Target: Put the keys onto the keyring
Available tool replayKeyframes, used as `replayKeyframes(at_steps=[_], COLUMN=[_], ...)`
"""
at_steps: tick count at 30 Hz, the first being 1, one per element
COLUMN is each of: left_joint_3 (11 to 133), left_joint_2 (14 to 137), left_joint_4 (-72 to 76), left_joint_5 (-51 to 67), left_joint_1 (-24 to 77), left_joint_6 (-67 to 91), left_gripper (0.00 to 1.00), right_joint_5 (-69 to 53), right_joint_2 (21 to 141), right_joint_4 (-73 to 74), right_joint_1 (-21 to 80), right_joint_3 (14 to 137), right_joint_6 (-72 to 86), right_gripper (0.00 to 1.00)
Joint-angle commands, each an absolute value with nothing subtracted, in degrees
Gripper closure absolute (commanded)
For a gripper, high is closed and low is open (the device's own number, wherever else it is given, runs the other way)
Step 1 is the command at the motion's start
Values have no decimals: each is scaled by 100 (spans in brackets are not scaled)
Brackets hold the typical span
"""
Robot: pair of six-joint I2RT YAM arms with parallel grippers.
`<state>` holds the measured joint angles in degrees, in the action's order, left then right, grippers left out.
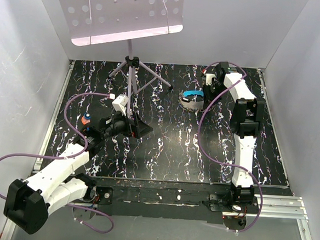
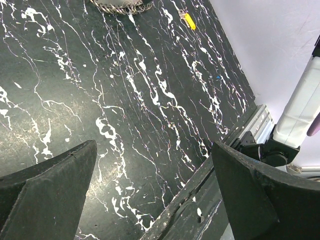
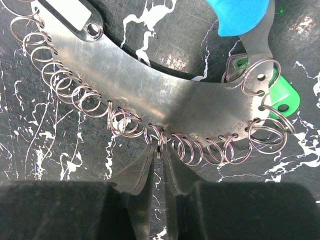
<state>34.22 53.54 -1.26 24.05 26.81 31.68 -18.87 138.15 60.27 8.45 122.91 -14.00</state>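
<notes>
A curved metal plate [image 3: 165,95] lies on the black marbled table, with several wire keyrings hanging along its edge. My right gripper [image 3: 159,150] comes in from below, its fingertips pinched together on one keyring [image 3: 158,142] at the plate's lower rim. A blue handle is joined to the plate's right end, and its metal part reaches a ring [image 3: 252,75]. In the top view the plate [image 1: 193,102] and blue handle [image 1: 193,93] sit just left of my right gripper [image 1: 204,93]. The yellow key [image 2: 190,21] lies on the table beside the plate. My left gripper [image 2: 154,150] [image 1: 132,129] hangs wide open and holds nothing.
A green tag [image 3: 282,97] hangs on a ring at the plate's right end. A tripod stand [image 1: 130,68] with a perforated white board stands at the back left. A small orange and blue thing [image 1: 86,118] lies by the left arm. The table's metal front rail [image 2: 200,185] runs along the near edge.
</notes>
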Motion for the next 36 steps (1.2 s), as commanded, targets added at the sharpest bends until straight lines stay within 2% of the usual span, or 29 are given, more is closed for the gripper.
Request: replayKeyframes(at_steps=[1,7,12,21,27,36], left_joint_3=[3401,3419,3454,3472,3287,2971], left_joint_2=[5203,5203,5080,4580,4009,3217], left_joint_4=[-114,-114,-193,-527,-641,-949], left_joint_5=[2426,2435,2443,2417,2522,2356], left_joint_1=[2689,2689,2689,2689,2707,2768], left_joint_6=[3094,3094,3085,3006,3225,3752], left_gripper=[1,0,1,0,0,0], right_joint_5=[-1881,-1811,-2003,-2917,-2796,-2364], right_joint_2=[13781,13702,13308,11174,10030,9212], right_joint_4=[6038,6056,6082,5626,5011,4887], right_joint_1=[888,888,888,1133,2002,3295], right_joint_3=[12445,12437,12209,9487,7535,6715], right_joint_6=[-1503,-1547,-1634,-2223,-2636,-3312], right_gripper=[83,99,99,99,99,99])
